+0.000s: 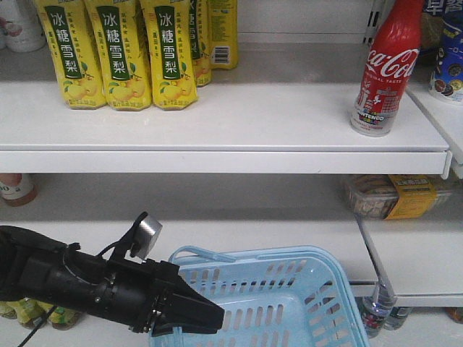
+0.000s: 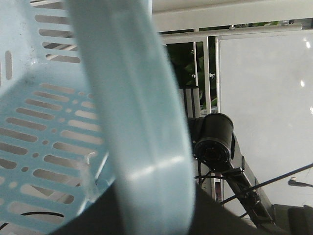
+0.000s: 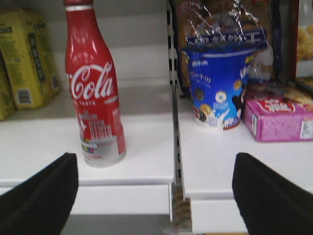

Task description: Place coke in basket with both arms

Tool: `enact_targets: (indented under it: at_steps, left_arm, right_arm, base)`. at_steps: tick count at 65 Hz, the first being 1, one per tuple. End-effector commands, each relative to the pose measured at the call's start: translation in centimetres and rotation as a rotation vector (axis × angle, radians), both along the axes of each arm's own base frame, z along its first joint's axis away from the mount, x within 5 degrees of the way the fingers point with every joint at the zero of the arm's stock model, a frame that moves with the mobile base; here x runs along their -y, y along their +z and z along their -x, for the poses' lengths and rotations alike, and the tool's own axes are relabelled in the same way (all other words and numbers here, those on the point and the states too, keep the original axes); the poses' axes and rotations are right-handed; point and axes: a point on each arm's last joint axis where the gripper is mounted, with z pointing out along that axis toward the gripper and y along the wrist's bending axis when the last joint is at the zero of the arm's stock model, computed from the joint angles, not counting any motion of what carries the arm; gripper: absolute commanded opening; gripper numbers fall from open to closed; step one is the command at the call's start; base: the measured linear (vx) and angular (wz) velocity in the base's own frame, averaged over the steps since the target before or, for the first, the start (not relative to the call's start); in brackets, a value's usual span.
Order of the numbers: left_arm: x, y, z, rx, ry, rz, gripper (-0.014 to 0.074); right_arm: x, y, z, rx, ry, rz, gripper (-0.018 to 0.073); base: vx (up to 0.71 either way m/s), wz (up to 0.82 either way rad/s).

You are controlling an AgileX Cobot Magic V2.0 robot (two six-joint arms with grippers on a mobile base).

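The coke [image 1: 387, 69] stands upright near the right end of the upper white shelf; it is a red bottle with white script, also seen in the right wrist view [image 3: 95, 93]. My right gripper [image 3: 154, 164] is open in front of the shelf edge, below and right of the bottle, with nothing between its black fingers [image 3: 44, 196]. The light blue basket [image 1: 253, 254] sits low in the front view. My left gripper [image 1: 194, 318] is shut on its near-left rim. In the left wrist view the basket's blurred handle [image 2: 142, 122] runs through that gripper [image 2: 156, 210].
Yellow pear-drink bottles [image 1: 116, 50] stand at the shelf's back left. Right of a slotted shelf upright [image 3: 173, 122] are a blue cup [image 3: 220, 83] and a pink box [image 3: 279, 117]. A packaged snack [image 1: 391, 195] lies on the lower shelf. A black cylindrical arm part [image 2: 212, 142] shows beyond the basket.
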Motion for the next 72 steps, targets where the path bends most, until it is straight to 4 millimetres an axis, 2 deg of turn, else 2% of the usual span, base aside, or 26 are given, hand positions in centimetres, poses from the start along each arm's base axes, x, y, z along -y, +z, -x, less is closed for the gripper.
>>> enact_targets:
  at_steps: [1, 10, 23, 38, 51, 58, 72]
  left_arm:
    - [0.3, 2.5, 0.0, 0.037, 0.014, 0.124, -0.0006]
    - [0.3, 2.5, 0.0, 0.037, 0.014, 0.124, -0.0006]
    - [0.3, 2.5, 0.0, 0.037, 0.014, 0.124, -0.0006]
    - [0.3, 2.5, 0.0, 0.037, 0.014, 0.124, -0.0006]
    - [0.3, 2.5, 0.0, 0.037, 0.015, 0.125, -0.0006]
    - [0.3, 2.5, 0.0, 0.037, 0.015, 0.125, -0.0006]
    - [0.3, 2.5, 0.0, 0.037, 0.015, 0.125, -0.0006]
  right_arm:
    - [0.0, 3.0, -0.2, 0.105, -0.002, 0.0, 0.0577]
    - [-0.4, 4.8, -1.0, 0.092, 0.044, 0.019, 0.0559]
    - [-1.2, 6.6, -3.4, 0.061, 0.142, 0.045, 0.0559]
    - [-1.9, 9.3, -6.0, 0.132, 0.215, 0.083, 0.0559]
    - [-2.6, 9.3, -8.8, 0.138, 0.292, 0.103, 0.0559]
    - [-2.3, 9.0, -10.1, 0.155, 0.264, 0.15, 0.0559]
    - [-2.2, 8.0, -12.5, 0.153, 0.249, 0.111, 0.0559]
  base:
    - [0.0, 0.0]
    - [0.0, 0.0]
    - [0.0, 0.0]
    - [0.0, 0.0]
    - [0.0, 0.0]
    - [0.0, 0.0]
    - [0.0, 0.0]
